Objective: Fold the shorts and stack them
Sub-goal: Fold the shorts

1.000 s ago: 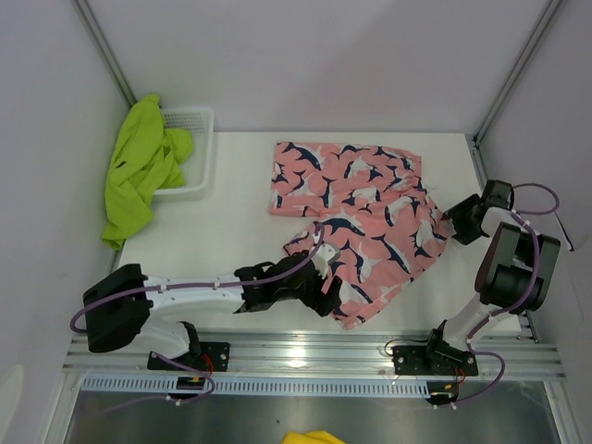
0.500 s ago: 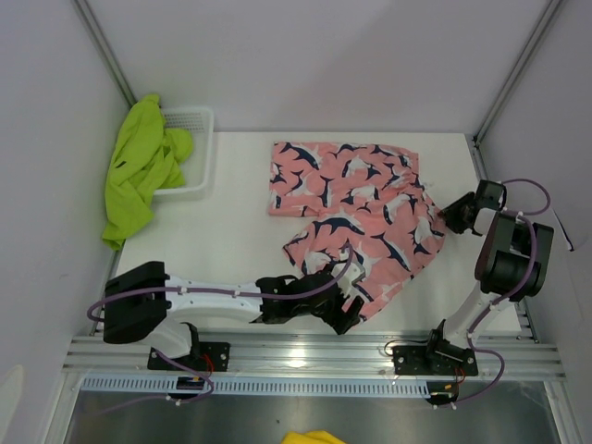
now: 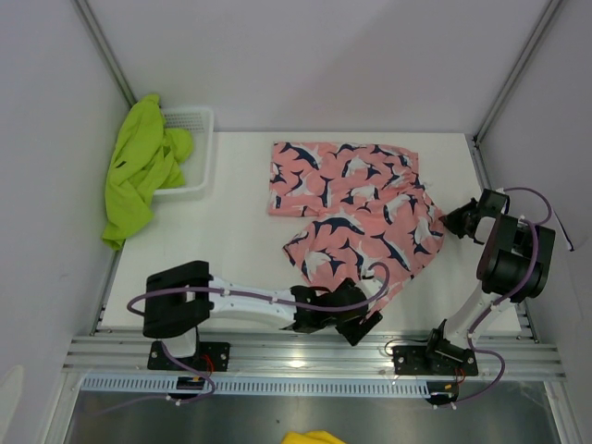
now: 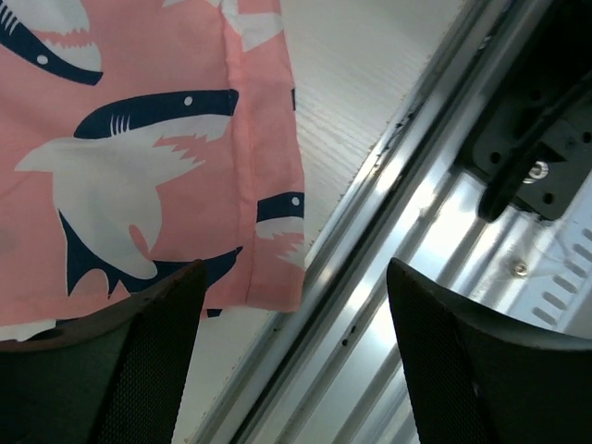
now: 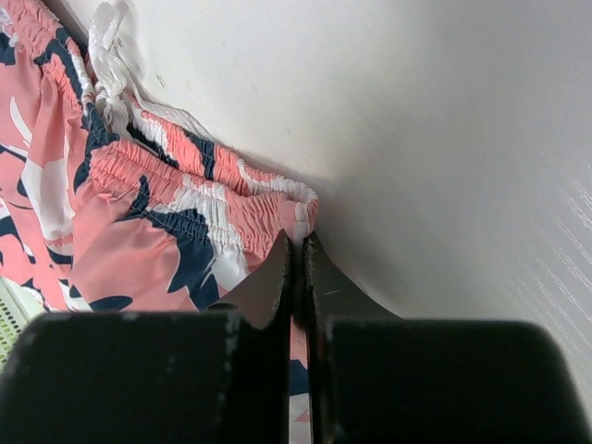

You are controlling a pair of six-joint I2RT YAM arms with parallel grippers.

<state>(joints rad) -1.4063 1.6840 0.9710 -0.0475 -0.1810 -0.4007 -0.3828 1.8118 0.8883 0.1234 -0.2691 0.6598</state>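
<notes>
Lime green shorts [image 3: 139, 171] hung over the white basket [image 3: 200, 118], well left of the pink shorts [image 3: 356, 199], which lay spread on the table [image 3: 222, 231] with legs pointing left and waistband to the right. Stretched low along the near side of the pink shorts, the left gripper [image 4: 296, 273] hovered wide open and empty over the near leg's hem corner, the cloth lying beyond it. The right gripper [image 5: 296, 242], its arm folded upright, appeared pinched shut on the waistband's end.
</notes>
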